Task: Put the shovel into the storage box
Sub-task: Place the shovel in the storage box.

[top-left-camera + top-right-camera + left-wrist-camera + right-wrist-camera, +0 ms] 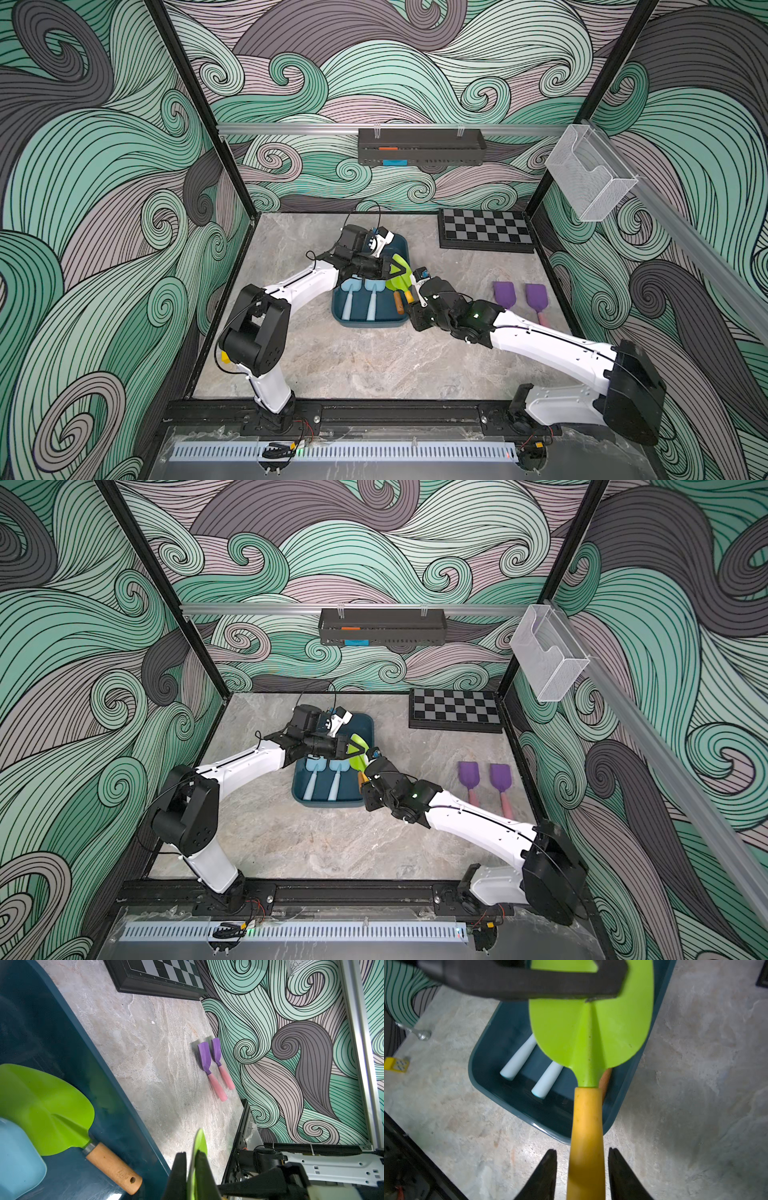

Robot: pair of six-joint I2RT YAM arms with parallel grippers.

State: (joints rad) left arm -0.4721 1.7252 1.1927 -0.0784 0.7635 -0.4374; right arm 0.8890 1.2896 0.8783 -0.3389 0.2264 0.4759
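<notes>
Between the right fingers (548,1169), which stand apart and seem not to touch it, runs the yellow handle of the green shovel (591,1032). The left fingers (179,1169) pinch its blade tight, just above the storage box (483,1076).

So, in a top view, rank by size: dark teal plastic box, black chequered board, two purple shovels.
Dark teal plastic storage box
Black chequered board
Two purple pink-handled shovels: alike, not ranked

You see a lime-green shovel (589,1028) with a yellow handle, a dark teal storage box (365,323), two pale blue shovels (350,291), two purple shovels (505,294) with pink handles, a black-and-grey chequered board (486,230), and a grey-veined marble desk (353,365).
</notes>
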